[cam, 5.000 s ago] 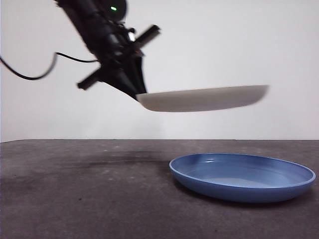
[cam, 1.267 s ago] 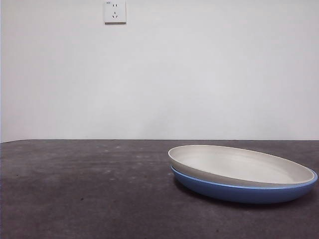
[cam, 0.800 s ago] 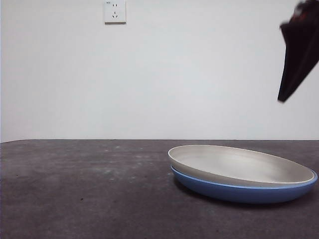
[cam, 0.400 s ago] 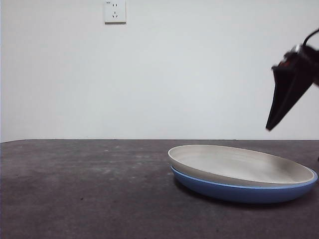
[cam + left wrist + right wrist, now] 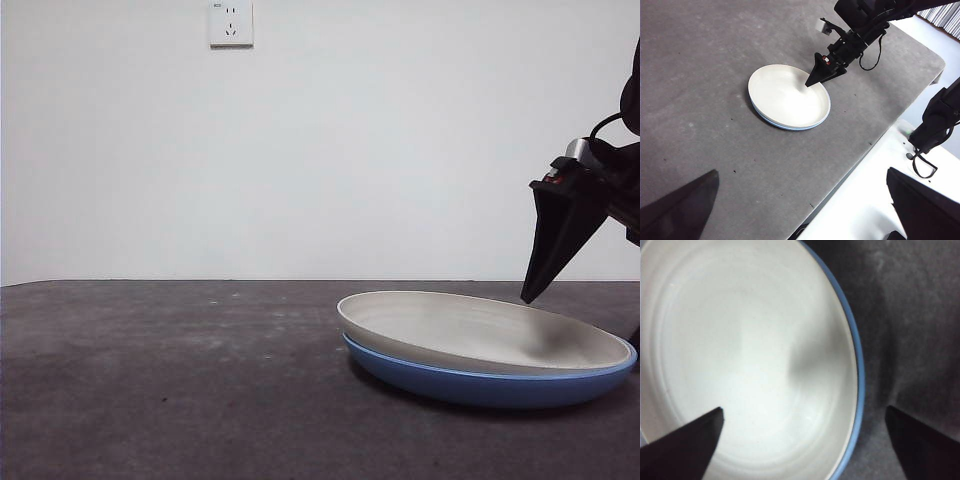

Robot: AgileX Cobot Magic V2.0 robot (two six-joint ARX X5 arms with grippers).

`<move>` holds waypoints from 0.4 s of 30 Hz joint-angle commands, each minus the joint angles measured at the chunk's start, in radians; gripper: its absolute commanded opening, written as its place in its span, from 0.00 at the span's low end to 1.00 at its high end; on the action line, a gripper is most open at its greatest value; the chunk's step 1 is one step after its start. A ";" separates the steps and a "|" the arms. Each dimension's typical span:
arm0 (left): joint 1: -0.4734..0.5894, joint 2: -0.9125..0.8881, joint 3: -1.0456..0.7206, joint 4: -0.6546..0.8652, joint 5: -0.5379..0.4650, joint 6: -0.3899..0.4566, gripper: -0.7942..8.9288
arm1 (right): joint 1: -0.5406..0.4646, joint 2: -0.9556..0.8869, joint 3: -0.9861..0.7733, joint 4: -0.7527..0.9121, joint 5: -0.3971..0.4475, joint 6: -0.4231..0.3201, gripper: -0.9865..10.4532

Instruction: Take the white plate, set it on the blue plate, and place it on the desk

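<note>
The white plate (image 5: 470,330) looks smooth and matte, the blue plate (image 5: 480,385) glossy, the desk (image 5: 170,380) mottled matte grey-brown

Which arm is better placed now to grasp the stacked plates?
The right. The right gripper hangs open directly over the rim of the white plate on the blue plate, while the left gripper sits far back.

R end effector (image 5: 524,296) dropped lower, close over white plate (image 5: 480,330).
</note>
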 commanded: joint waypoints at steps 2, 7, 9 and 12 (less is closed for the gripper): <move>-0.004 0.003 0.008 0.011 -0.002 -0.003 0.73 | 0.002 0.026 0.008 0.019 -0.002 0.002 0.41; -0.004 0.003 0.008 0.011 -0.002 -0.004 0.73 | 0.002 0.047 0.008 0.030 0.005 0.002 0.40; -0.004 0.003 0.008 0.011 -0.002 -0.005 0.73 | 0.002 0.057 0.008 0.032 0.014 0.002 0.39; -0.004 0.003 0.008 0.011 -0.002 -0.015 0.73 | 0.002 0.065 0.008 0.036 0.030 -0.003 0.31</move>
